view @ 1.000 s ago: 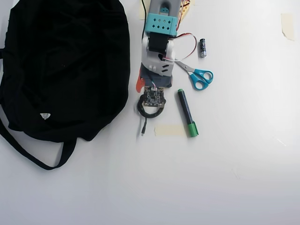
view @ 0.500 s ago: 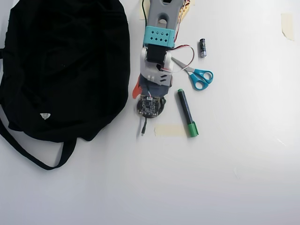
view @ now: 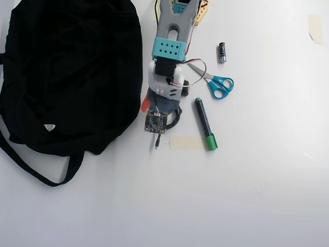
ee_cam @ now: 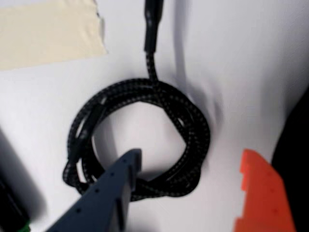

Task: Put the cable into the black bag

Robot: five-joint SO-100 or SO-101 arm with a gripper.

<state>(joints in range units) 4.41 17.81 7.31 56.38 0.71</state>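
In the wrist view the cable [ee_cam: 140,140] lay as a loose braided coil flat on the white tabletop [ee_cam: 241,58], its straight tail running toward the far edge of the picture. The gripper [ee_cam: 193,164] stood open wide: the blue-grey finger [ee_cam: 113,188] had its tip inside the ring of the coil, over its near strands, while the orange finger [ee_cam: 263,193] was outside the coil to the right, apart from it. A strip of beige tape [ee_cam: 48,31] lay at far left.

In the overhead view the arm [view: 167,62] covered most of the coil. The black bag [view: 67,72] lay to the left, near the arm. A green-capped marker [view: 205,123], blue-handled scissors [view: 218,85] and a small battery [view: 222,52] lay to the right.
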